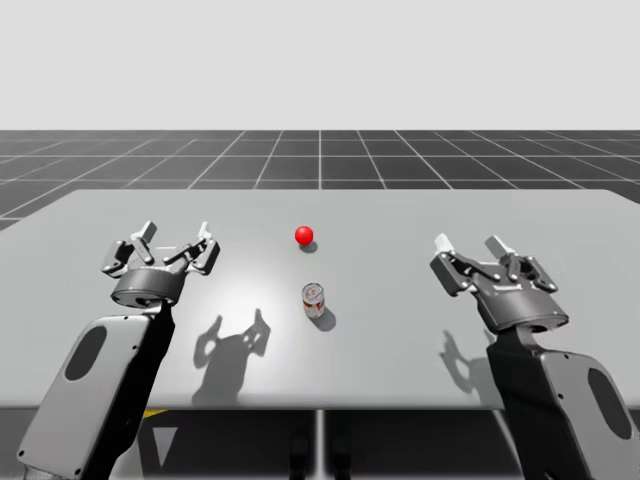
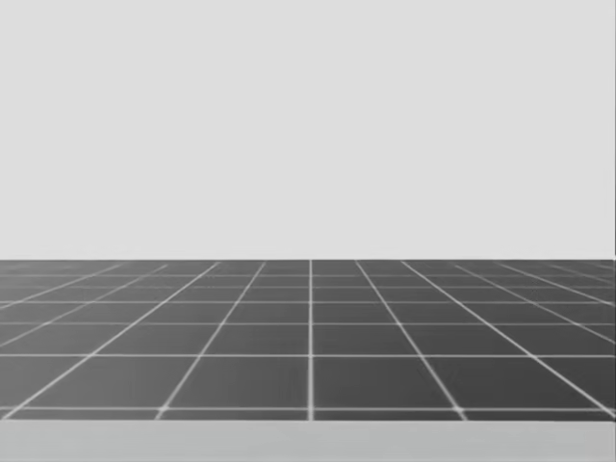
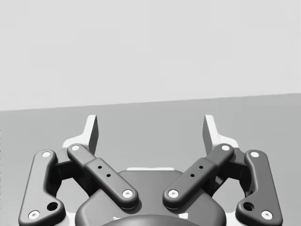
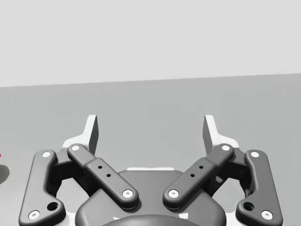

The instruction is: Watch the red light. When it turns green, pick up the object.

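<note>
A red ball-shaped light (image 1: 304, 235) sits on the grey table (image 1: 400, 340) near its middle. Just in front of it stands a small red and white can (image 1: 314, 300), upright. My left gripper (image 1: 175, 236) hovers at the table's left, open, well apart from the can. My right gripper (image 1: 470, 245) hovers at the right, open too. In the left wrist view my left gripper (image 3: 150, 129) holds nothing between its fingers. The right wrist view shows my right gripper (image 4: 150, 129) spread the same way over bare table.
The table's far edge lies beyond the light, with a dark gridded floor (image 2: 308, 337) behind it. Shadows of both grippers fall on the tabletop in front of them.
</note>
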`<state>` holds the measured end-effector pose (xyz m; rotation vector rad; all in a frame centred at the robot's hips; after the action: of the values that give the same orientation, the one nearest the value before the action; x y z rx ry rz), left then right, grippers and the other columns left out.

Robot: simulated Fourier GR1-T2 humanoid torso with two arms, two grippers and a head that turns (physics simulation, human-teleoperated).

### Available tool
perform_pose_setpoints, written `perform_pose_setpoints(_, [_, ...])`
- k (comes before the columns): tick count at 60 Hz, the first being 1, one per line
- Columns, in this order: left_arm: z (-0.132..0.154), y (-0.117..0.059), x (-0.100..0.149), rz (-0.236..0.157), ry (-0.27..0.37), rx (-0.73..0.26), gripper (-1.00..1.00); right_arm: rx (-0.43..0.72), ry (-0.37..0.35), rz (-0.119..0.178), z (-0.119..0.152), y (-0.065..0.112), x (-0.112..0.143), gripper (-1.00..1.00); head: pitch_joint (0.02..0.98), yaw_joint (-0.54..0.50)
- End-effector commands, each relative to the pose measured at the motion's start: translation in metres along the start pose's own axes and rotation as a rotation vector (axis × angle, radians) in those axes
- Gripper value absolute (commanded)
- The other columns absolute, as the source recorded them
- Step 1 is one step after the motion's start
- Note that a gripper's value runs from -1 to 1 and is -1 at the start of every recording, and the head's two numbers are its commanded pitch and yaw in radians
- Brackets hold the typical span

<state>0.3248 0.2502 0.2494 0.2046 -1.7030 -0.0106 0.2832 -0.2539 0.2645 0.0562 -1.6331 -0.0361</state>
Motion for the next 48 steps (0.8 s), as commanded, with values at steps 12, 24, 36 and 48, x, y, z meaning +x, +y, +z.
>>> perform_pose_setpoints(12, [-0.0023, 0.0013, -0.0047, -0.018, 0.016, -0.001, -1.00, -0.013, 0.050, -0.002, -0.0033, -0.0070, -0.0049, -1.00, 0.153, 0.01])
perform_pose_setpoints(24, [-0.0028, 0.0009, -0.0057, -0.027, 0.019, -0.010, -1.00, -0.045, 0.025, 0.034, -0.0043, -0.0068, -0.0066, -1.00, 0.291, 0.01])
perform_pose_setpoints(36, [-0.0035, 0.0006, -0.0064, -0.034, 0.018, -0.014, -1.00, -0.043, 0.020, 0.045, -0.0051, -0.0072, -0.0079, -1.00, 0.411, 0.02])
perform_pose_setpoints(48, [-0.0040, 0.0001, -0.0069, -0.040, 0.020, -0.020, -1.00, -0.041, 0.019, 0.051, -0.0058, -0.0071, -0.0088, -1.00, 0.535, 0.06])
